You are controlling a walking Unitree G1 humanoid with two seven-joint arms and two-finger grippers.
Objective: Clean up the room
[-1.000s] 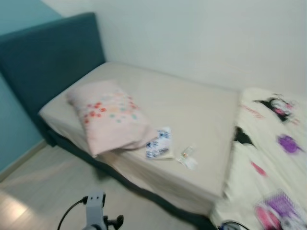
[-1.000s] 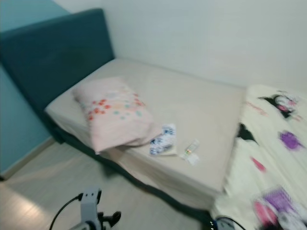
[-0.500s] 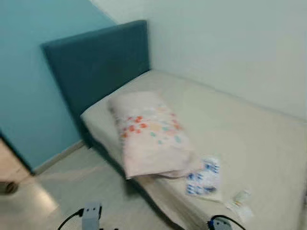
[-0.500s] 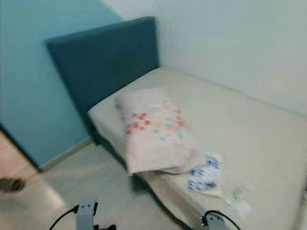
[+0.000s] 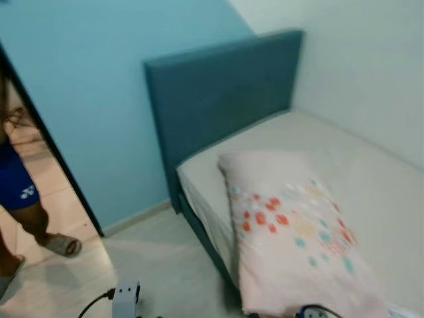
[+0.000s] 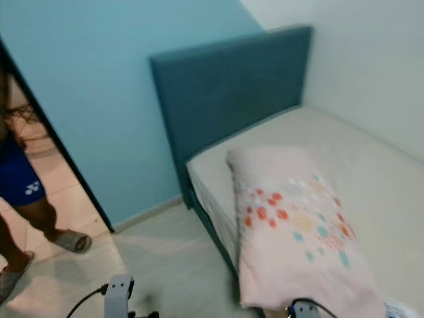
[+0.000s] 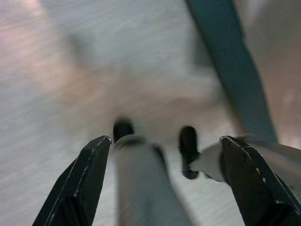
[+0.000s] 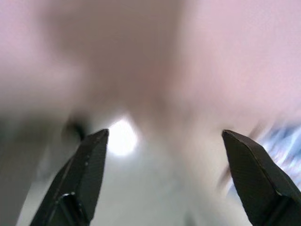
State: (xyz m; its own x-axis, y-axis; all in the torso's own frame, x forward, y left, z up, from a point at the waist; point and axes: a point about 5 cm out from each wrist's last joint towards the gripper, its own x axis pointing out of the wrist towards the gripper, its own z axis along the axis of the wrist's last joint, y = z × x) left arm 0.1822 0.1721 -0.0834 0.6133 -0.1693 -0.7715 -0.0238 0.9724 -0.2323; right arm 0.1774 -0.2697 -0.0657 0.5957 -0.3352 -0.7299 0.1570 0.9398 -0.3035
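A pink pillow (image 5: 291,232) with coloured dots lies on the beige mattress (image 5: 371,179) of a bed with a teal headboard (image 5: 218,106). A blue-and-white packet (image 6: 401,310) peeks in at the lower right corner, beside the pillow. Both arms hang low at the bottom edge of the eye views. In the left wrist view my left gripper (image 7: 164,162) is open over the pale floor, nothing between its fingers. In the right wrist view my right gripper (image 8: 164,160) is open, with a blurred pink and pale surface behind it.
A light blue wall (image 5: 99,99) stands to the left of the bed. At the far left a person's legs (image 5: 26,212) in blue shorts and sandals stand in a doorway. Pale floor (image 5: 159,265) lies between the doorway and the bed.
The camera has swung left: the patterned blanket and the small items on the mattress slid out of view, and the blue wall, the doorway and a person's legs came in.
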